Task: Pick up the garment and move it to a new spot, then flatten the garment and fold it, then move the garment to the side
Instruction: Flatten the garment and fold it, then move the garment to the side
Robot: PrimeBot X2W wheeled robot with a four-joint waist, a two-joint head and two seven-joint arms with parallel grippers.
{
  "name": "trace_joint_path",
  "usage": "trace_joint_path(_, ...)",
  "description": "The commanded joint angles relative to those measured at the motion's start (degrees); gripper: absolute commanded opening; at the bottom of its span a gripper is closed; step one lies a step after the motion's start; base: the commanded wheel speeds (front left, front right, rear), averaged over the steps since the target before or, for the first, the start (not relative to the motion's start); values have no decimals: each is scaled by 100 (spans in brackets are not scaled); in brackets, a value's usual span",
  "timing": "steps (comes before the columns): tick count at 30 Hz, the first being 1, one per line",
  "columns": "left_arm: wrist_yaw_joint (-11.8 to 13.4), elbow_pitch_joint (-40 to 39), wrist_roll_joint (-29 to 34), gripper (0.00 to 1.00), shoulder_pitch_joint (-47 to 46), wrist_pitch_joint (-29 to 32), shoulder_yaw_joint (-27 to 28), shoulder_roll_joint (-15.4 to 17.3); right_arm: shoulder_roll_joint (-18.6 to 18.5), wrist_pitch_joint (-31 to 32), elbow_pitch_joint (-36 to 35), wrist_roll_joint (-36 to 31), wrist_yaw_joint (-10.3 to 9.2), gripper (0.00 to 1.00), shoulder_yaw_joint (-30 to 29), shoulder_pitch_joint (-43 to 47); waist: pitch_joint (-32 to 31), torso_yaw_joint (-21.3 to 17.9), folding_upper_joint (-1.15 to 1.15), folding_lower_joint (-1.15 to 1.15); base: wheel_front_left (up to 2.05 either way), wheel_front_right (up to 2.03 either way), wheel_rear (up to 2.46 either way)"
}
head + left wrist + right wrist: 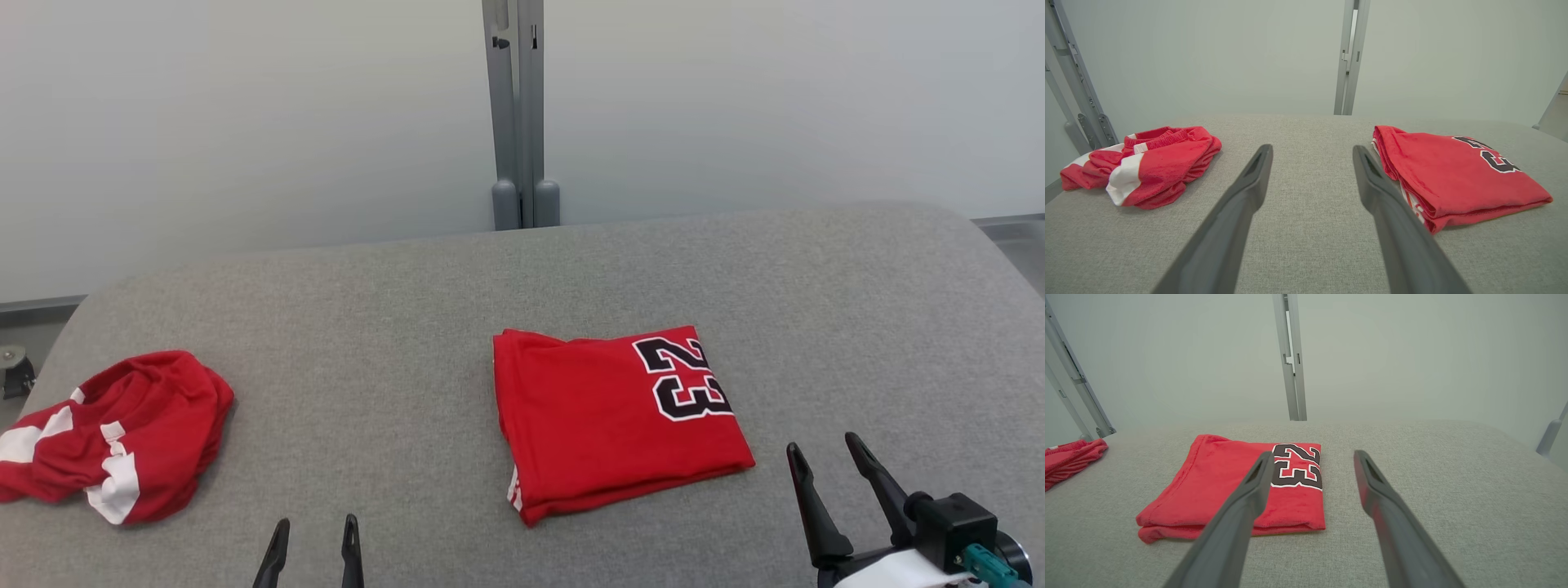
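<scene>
As the garment [616, 416] lies folded square in the middle of the table [392, 327], number 23 up, I judge the folding done and the shift aside not yet made. Left gripper [317, 523] and right gripper [821, 443] both hang spread, holding nothing, the right one just off the fold's near corner; next move needs a pinch through every layer. A crumpled red-and-white heap [122, 433] occupies the left end, so I'd carry rightward.

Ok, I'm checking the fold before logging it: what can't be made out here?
Crumpled garment: head view's left edge cuts off its end.
Folded shirt: lower layers hidden under its top layer, all views.
Number 23: right wrist view, partly behind a finger of the right hand.
</scene>
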Motion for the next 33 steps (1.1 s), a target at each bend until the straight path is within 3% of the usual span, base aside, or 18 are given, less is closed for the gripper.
trace_joint_path(1, -41, -29, 15, 100, 180, -1, 57, 0, 4, -14, -61, 26, 0, 100, 12, 118, -165, -45, 0, 0, 0, 0, 0)
trace_joint_path(33, -21, 47, 344, 100, 465, -1, 24, 0, 168, -15, -57, 12, 0, 100, -38, 525, -384, 85, 0, 0, 0, 0, 0)
